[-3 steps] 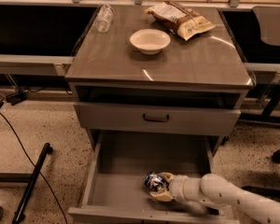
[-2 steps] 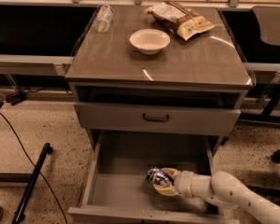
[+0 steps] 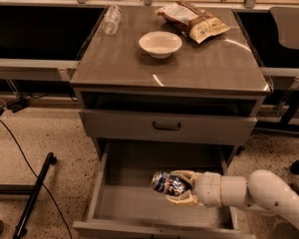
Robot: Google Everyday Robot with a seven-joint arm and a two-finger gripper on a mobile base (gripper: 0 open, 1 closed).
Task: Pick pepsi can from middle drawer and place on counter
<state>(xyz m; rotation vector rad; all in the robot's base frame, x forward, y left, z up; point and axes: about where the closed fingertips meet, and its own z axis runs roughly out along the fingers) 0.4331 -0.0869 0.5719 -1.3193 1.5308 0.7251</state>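
The pepsi can (image 3: pixel 166 182), blue with a silver end, lies on its side between the fingers of my gripper (image 3: pixel 180 187), which is shut on it. The white arm reaches in from the lower right. The can is held above the grey floor of the open middle drawer (image 3: pixel 139 203), near its middle right. The counter (image 3: pixel 119 63) is the glossy grey-brown top of the cabinet, above and behind the gripper.
On the counter stand a white bowl (image 3: pixel 160 44), a clear plastic bottle (image 3: pixel 111 19) at the back left and a snack bag (image 3: pixel 192 20) at the back right. A closed drawer front with a dark handle (image 3: pixel 166 127) sits above the open drawer. A black pole (image 3: pixel 32 195) lies on the floor at left.
The gripper has lifted the can off the drawer floor and raised it well up.
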